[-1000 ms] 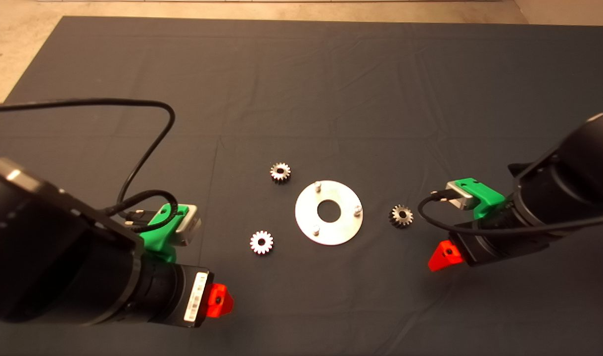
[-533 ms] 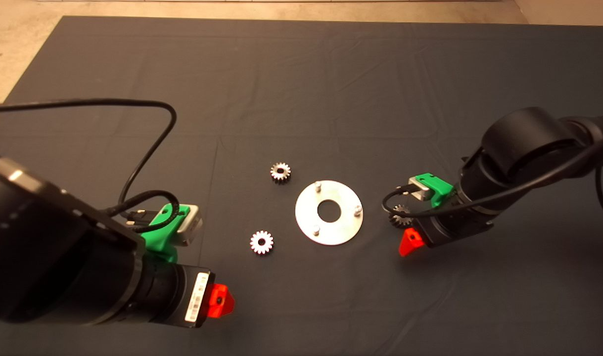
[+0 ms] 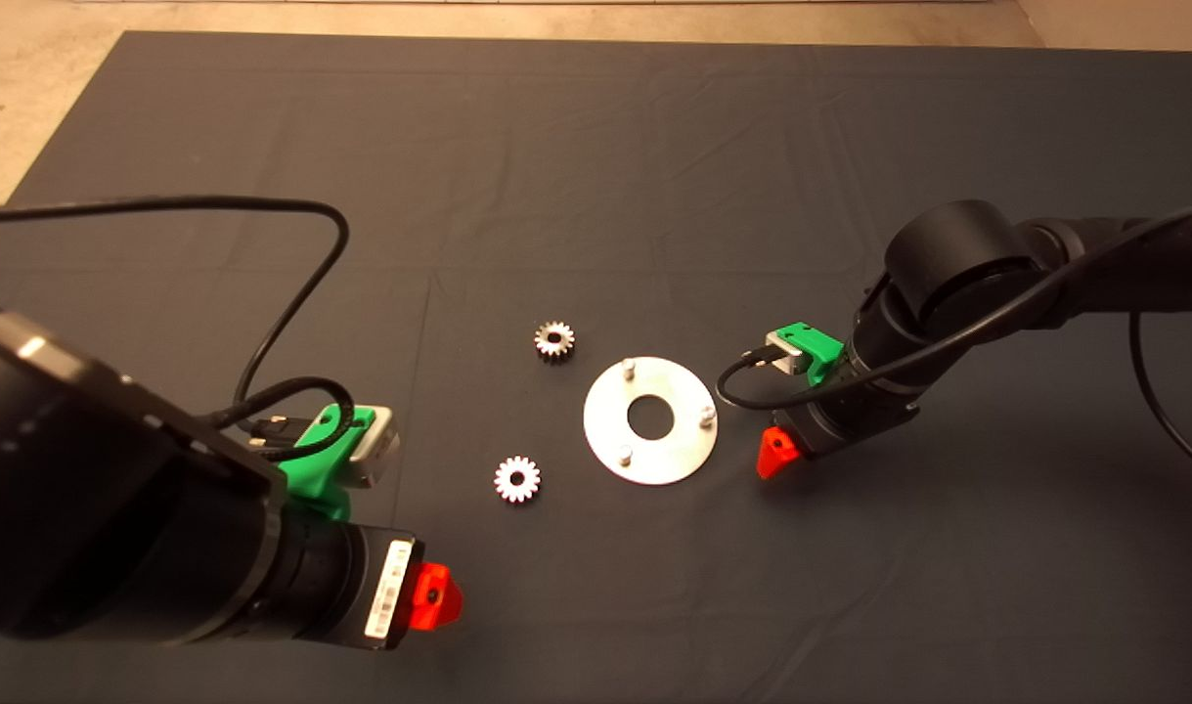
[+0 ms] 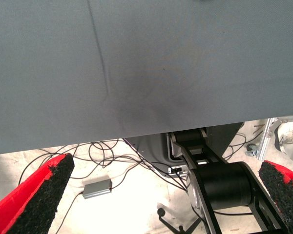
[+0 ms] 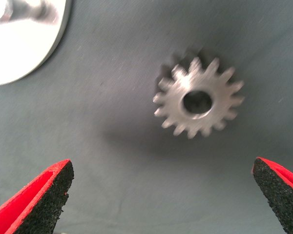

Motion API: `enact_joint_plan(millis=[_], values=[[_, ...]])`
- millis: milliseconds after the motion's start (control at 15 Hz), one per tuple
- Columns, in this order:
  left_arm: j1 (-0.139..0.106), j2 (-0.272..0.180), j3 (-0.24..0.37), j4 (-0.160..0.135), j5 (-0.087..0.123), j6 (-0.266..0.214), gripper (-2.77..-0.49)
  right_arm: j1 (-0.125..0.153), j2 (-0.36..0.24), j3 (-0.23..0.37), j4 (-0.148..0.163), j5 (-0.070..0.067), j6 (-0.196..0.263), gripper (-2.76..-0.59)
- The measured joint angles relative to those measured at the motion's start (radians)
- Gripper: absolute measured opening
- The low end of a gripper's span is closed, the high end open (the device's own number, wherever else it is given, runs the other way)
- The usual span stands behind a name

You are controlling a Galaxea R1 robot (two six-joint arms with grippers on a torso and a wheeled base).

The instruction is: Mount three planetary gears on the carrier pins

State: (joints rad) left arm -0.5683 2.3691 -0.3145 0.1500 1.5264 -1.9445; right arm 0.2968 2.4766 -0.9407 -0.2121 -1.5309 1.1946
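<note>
A flat silver disc [image 3: 654, 445] with a large central hole lies mid-mat, with three carrier pins [image 3: 629, 369] upright on it, all bare. Two planetary gears lie flat left of it: one [image 3: 554, 340] behind, one [image 3: 517, 479] in front. My right gripper [image 3: 786, 440] hovers just right of the disc, hiding the third gear in the head view. In the right wrist view that gear [image 5: 198, 103] lies flat on the mat between the wide-open fingers [image 5: 36, 200], with the disc edge [image 5: 24, 53] beside it. My left gripper [image 3: 429, 594] waits open at the lower left.
A black cable [image 3: 292, 293] loops over the mat from the left arm. The mat's far edge meets tan floor [image 3: 556, 18]. The left wrist view shows the mat's near edge with cables and a small grey box [image 4: 96, 187] on the floor beyond.
My right arm has swung in leftward, from well right of the right-hand gear to directly over it, and now covers it in the head view. The left arm, disc and other two gears are unmoved.
</note>
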Motion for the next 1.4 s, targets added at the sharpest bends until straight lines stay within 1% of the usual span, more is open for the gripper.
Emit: enact_joint_plan(millis=[267, 533, 667, 867, 1000, 1133, 1267, 1400], values=[[0.0, 0.0, 0.0, 0.0, 0.0, 0.0, -0.5, 0.0, 0.0, -0.013, -0.01, 0.0, -0.039, -0.63], [0.0, 0.0, 0.0, 0.0, 0.0, 0.0, -0.5, -0.001, 0.0, -0.016, -0.032, 0.0, -0.06, -0.63], [0.0, 0.0, 0.0, 0.0, 0.0, 0.0, -0.5, -0.011, 0.0, -0.016, -0.053, 0.0, -0.078, -0.63], [0.0, 0.0, 0.0, 0.0, 0.0, 0.0, -0.5, -0.037, -0.009, -0.018, -0.08, 0.001, -0.106, -0.63], [0.0, 0.0, 0.001, 0.0, 0.0, 0.0, -0.5, -0.039, -0.025, -0.018, -0.092, 0.0, -0.121, -0.63], [0.0, 0.0, 0.001, 0.0, 0.0, 0.0, -0.5, -0.044, -0.036, -0.018, -0.114, 0.0, -0.137, -0.63], [0.0, 0.0, 0.001, -0.001, 0.0, 0.0, -0.5, -0.055, -0.039, -0.019, -0.129, 0.0, -0.158, -0.63], [0.0, 0.0, 0.001, 0.0, 0.0, 0.0, -0.5, -0.056, -0.039, -0.019, -0.148, 0.0, -0.175, -0.63]])
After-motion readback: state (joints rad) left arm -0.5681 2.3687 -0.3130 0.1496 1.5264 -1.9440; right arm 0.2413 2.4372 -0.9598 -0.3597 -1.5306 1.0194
